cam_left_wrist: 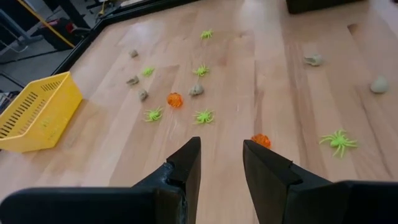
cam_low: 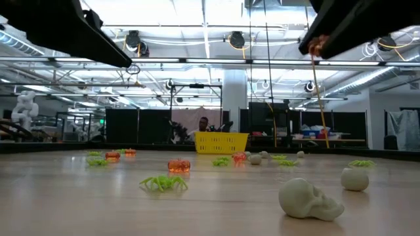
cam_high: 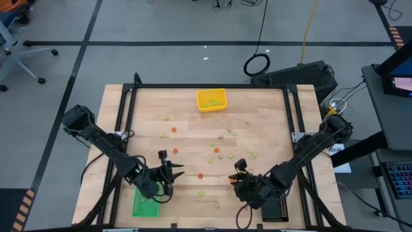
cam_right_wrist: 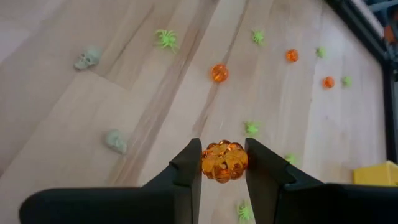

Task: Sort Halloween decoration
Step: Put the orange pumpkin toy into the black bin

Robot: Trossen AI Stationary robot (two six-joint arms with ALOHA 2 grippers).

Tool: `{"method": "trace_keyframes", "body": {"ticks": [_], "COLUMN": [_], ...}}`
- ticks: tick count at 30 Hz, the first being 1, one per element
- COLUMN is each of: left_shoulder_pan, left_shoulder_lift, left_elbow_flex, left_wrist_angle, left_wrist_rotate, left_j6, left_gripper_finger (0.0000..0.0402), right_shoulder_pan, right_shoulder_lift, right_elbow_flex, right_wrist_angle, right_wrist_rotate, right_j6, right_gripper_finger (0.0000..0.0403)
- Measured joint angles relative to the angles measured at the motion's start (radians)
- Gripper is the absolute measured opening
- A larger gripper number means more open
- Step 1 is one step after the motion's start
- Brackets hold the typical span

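The right gripper [cam_right_wrist: 223, 163], raised over the table's near right part, is clamped on an orange pumpkin [cam_right_wrist: 224, 161], the piece pinched between its two dark fingers [cam_right_wrist: 186, 169]. From above the gripper [cam_high: 241, 169] shows beside the black tray [cam_high: 277, 209] at the near edge.

The left gripper [cam_left_wrist: 221, 158] hangs over the near left part of the table [cam_high: 187, 109], its fingers [cam_left_wrist: 186, 163] apart with nothing between them; from above it [cam_high: 174, 169] sits just by the green tray [cam_high: 145, 203].

The rest of the decoration lies scattered over the wooden top: light green spiders [cam_left_wrist: 203, 116], more orange pumpkins [cam_left_wrist: 175, 99] and pale skulls [cam_low: 308, 199]. Seen level with the table, a green spider [cam_low: 163, 183] and a pumpkin [cam_low: 178, 166] lie in the middle, with a skull nearest the camera on the right.

The yellow tray [cam_high: 211, 100] stands at the far edge, with a few green pieces in it.

No brand, label or writing can be read on the trays, the arms or the pieces.
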State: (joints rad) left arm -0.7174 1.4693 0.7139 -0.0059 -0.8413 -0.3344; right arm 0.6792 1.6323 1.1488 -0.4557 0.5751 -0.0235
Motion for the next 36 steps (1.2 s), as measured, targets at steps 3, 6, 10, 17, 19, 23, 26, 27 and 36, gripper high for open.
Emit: {"method": "trace_keyframes", "body": {"ticks": [3, 6, 10, 17, 19, 23, 26, 27, 36], "left_shoulder_pan": [0.016, 0.033, 0.052, 0.077, 0.08, 0.084, 0.084, 0.084, 0.084], "left_shoulder_lift": [0.0, 0.0, 0.0, 0.0, 0.0, 0.0, 0.0, 0.0, 0.0], "left_elbow_flex": [0.0, 0.0, 0.0, 0.0, 0.0, 0.0, 0.0, 0.0, 0.0], "left_wrist_angle": [-0.001, -0.001, -0.001, -0.001, -0.002, -0.002, -0.002, -0.002, -0.002], "left_wrist_rotate": [0.0, 0.0, 0.0, 0.0, 0.0, 0.0, 0.0, 0.0, 0.0], "left_j6": [0.0, 0.0, 0.0, 0.001, 0.001, 0.002, 0.002, 0.002, 0.002], "left_gripper_finger": [0.0118, 0.0118, 0.0118, 0.0118, 0.0118, 0.0118, 0.0118, 0.0118, 0.0118], "right_shoulder_pan": [0.0, 0.0, 0.0, 0.002, 0.002, -0.007, -0.013, -0.016, -0.023], "right_shoulder_lift": [-0.015, -0.015, -0.016, -0.015, -0.014, -0.014, -0.014, -0.014, -0.014], "right_elbow_flex": [0.0, 0.0, -0.052, -0.202, -0.237, -0.275, -0.279, -0.279, -0.279], "right_wrist_angle": [0.002, 0.002, 0.115, 0.46, 0.541, 0.617, 0.617, 0.619, 0.614], "right_wrist_rotate": [0.0, 0.0, 0.007, 0.027, 0.031, 0.034, 0.035, 0.034, 0.025], "right_j6": [0.008, 0.071, 0.211, 0.441, 0.51, 0.657, 0.73, 0.744, 0.767], "right_gripper_finger": [0.0072, 0.0072, 0.0072, 0.0072, 0.0072, 0.0073, 0.0073, 0.0073, 0.0073]}}
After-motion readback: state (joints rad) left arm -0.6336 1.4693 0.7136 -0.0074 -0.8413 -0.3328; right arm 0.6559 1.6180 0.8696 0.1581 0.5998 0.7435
